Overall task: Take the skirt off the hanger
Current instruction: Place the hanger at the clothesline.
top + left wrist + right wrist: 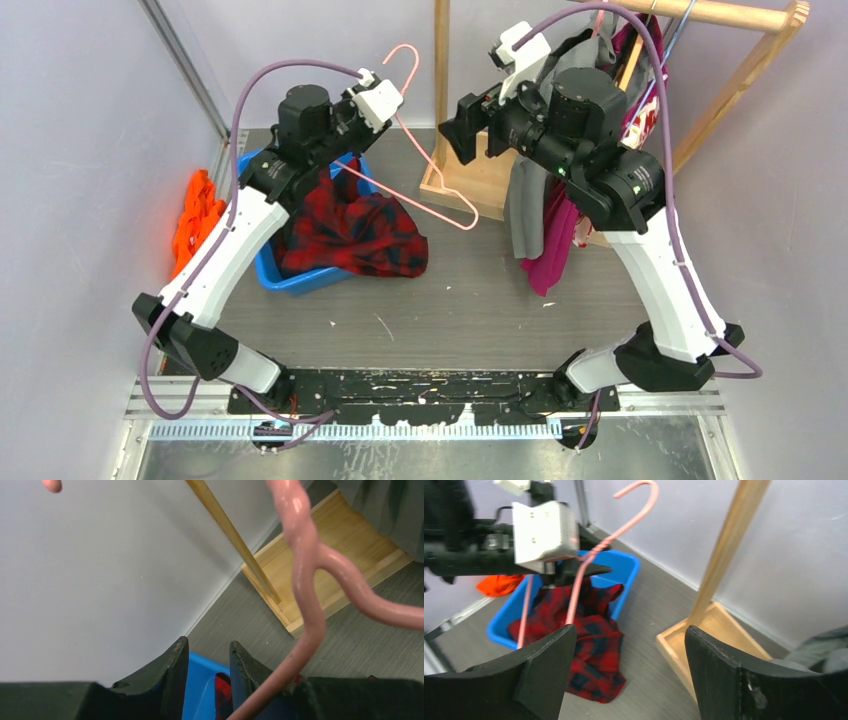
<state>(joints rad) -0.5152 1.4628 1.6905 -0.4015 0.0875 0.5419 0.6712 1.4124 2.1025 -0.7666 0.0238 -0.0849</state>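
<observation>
Left gripper (207, 652) pinches pink hanger (300, 555) neck, just left of centre. Right gripper (629, 635) jaws spread. Plaid skirt (360, 230) lies in blue bin (300, 282).

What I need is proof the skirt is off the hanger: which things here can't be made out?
Left fingers' hold on the pink wire hanger: left wrist view, bottom edge cuts it off.
Blue plastic bin's contents: top view, red plaid skirt covers them.
Garments on the wooden rack: top view, right arm hides most.
</observation>
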